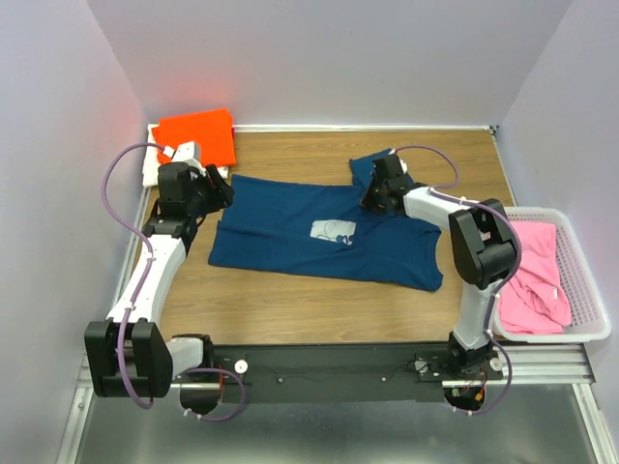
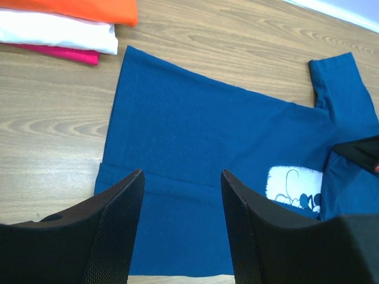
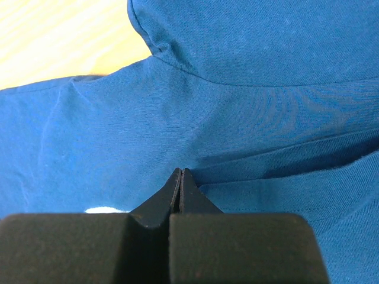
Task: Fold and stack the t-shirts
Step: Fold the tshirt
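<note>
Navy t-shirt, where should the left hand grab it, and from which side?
I'd pinch the straight edge of the navy t-shirt nearest the left hand, coming down from the left side. The cloth lies flat on the wood, so only a free edge offers a hold, and that one is uncovered.

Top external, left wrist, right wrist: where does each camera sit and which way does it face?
Top external: above and behind the arms, looking down at the table; left arm and right arm show.
Left wrist: well above the navy t-shirt, facing the folded stack; its open fingers show.
Right wrist: close on that cloth; its shut fingers pinch it.
Shared: all three see the navy t-shirt.
</note>
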